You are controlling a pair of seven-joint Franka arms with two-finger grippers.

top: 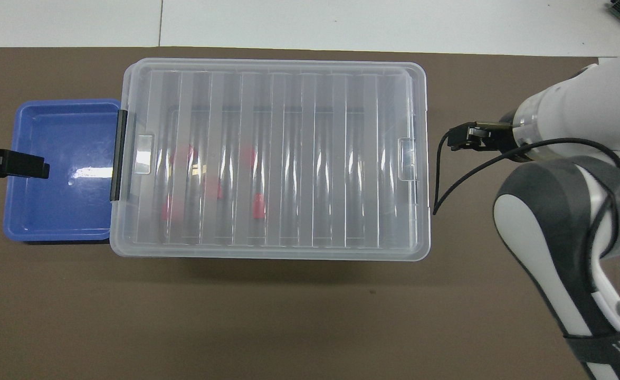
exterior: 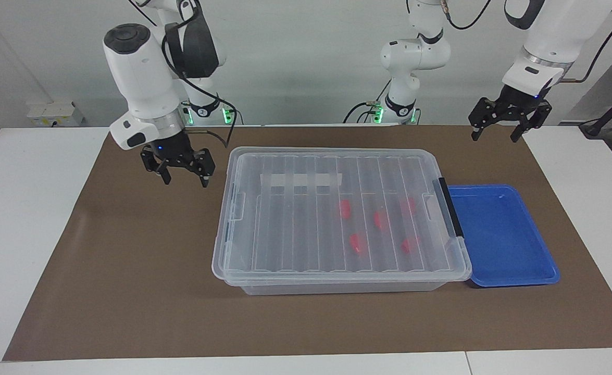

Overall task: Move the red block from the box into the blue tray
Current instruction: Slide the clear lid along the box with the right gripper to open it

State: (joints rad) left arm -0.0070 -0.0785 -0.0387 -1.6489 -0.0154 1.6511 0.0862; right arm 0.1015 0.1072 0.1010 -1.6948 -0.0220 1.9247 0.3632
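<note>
The box (exterior: pixel 337 219) stands in the middle of the brown mat (exterior: pixel 128 271) on the counter (exterior: pixel 24 208); its ribbed clear lid (top: pixel 273 158) is on it, and the black handle (exterior: pixel 450 207) is at the end toward the left arm. Five red blocks lie inside the box, seen through the lid, all in the half toward the left arm's end; two of them lie farther from the robots than the others. The blue tray (exterior: pixel 503 237) lies just beside the box at the handle end, its rim touching or almost touching the box; nothing lies in it.

The right end effector (exterior: pixel 183 174) hangs in the air over the mat, just beside the end of the box toward the right arm; its fingers stand apart, released, and they hold nothing; it does not touch the box. The left end effector (exterior: pixel 495 134) hangs high above the blue tray, by the handle end of the box; its fingers are also spread and released, with nothing between them; the left arm waits there.
</note>
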